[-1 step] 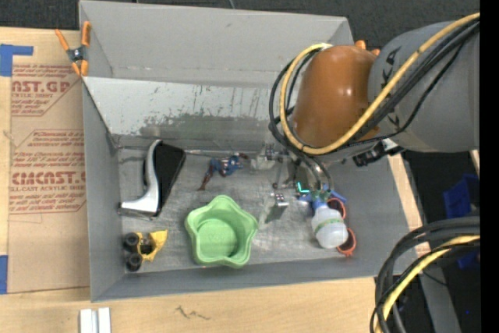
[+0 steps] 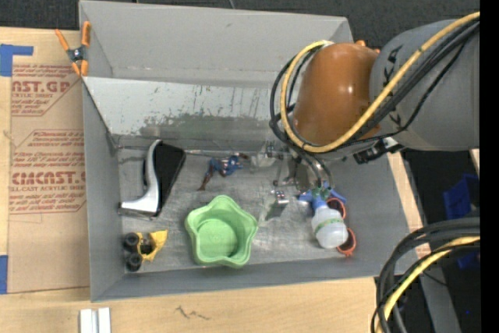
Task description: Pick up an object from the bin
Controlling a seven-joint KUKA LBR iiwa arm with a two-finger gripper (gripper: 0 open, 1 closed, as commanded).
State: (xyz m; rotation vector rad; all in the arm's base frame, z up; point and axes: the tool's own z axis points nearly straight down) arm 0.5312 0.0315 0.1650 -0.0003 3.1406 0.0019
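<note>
My gripper (image 2: 291, 195) hangs below the arm's orange cover, low over the right half of the bin floor. Its fingers stand open, and I see nothing between them. One fingertip (image 2: 276, 205) points down just right of a green flower-shaped bowl (image 2: 221, 230). On the gripper's other side lies a white bottle (image 2: 328, 226) with a blue cap and an orange loop, its cap end close to the other finger. A small blue figure (image 2: 226, 165) lies to the left, by the back wall.
A black and silver tool (image 2: 153, 180) leans in the left part of the bin. A small yellow and black toy (image 2: 141, 246) sits in the front left corner. The arm and its cables cover the bin's right back corner.
</note>
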